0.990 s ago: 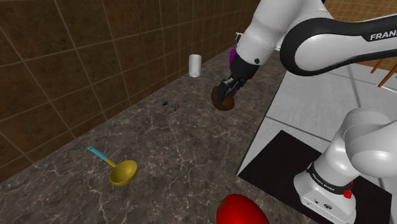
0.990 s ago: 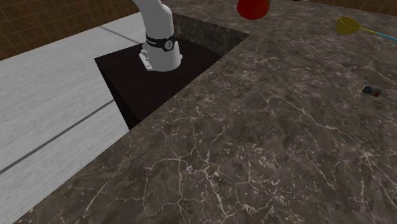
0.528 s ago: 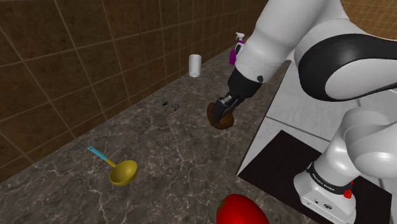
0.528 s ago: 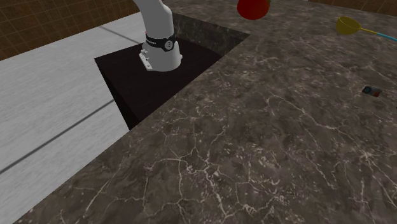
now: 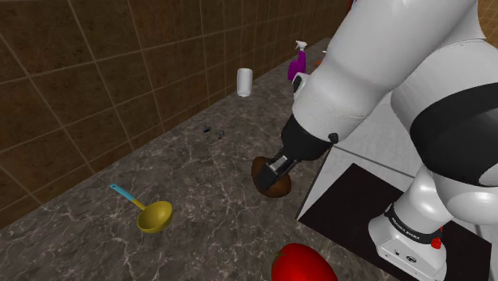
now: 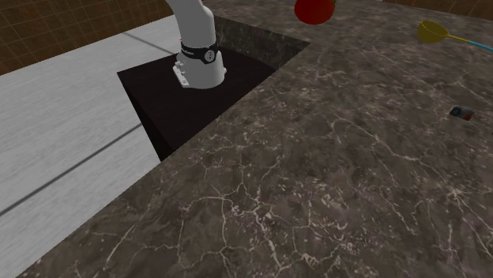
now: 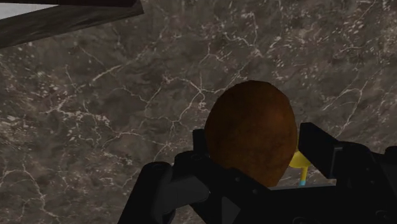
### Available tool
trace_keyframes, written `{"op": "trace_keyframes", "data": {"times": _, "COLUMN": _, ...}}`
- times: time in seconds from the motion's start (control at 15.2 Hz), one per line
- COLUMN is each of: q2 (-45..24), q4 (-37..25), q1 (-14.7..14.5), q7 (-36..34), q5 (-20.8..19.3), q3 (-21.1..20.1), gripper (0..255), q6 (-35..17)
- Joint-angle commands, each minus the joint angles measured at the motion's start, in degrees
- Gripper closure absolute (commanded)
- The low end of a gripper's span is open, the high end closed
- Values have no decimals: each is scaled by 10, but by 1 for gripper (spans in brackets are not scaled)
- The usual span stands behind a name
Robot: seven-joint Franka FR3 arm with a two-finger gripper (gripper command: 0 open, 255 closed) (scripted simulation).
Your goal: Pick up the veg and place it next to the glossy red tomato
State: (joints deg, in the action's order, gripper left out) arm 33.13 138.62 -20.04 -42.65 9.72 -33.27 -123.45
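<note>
My black gripper (image 5: 277, 170) had its fingers clamped on one brown oval vegetable (image 7: 251, 130), centre of the shoulder view. One glossy red round tomato (image 5: 303, 263) lay at that view's bottom edge.

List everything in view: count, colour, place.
veg: 1, brown, clasped in the tool
tomato: 1, glossy red, counter edge near the stand
ladle: 1, yellow with blue handle, counter, shoulder view's left
cup: 1, white, by the wall
spray bottle: 1, purple, far counter
small dark item: 1, counter near the wall
counter: 1, dark marbled
wall: brown tiles
stand: 1, black
arm: 1, white
tool: 1, black, shut on the veg
</note>
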Motion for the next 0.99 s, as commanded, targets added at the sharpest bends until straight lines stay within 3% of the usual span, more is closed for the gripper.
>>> {"op": "trace_keyframes", "data": {"times": 0.0, "q2": -14, "q4": -20, "q1": -1, "q7": -33, "q5": -1, "q3": -30, "gripper": 255, "q6": 4}}
{"op": "trace_keyframes", "data": {"times": 0.46, "q2": -81, "q4": -106, "q1": 19, "q7": -152, "q5": -27, "q3": -143, "gripper": 255, "q6": 19}}
{"op": "trace_keyframes", "data": {"times": 0.79, "q2": -163, "q4": -192, "q1": 64, "q7": -261, "q5": -89, "q3": -260, "gripper": 255, "q6": 38}}
{"op": "trace_keyframes", "data": {"times": 0.92, "q2": -167, "q4": -180, "q1": 67, "q7": -266, "q5": -92, "q3": -266, "gripper": 255, "q6": 23}}
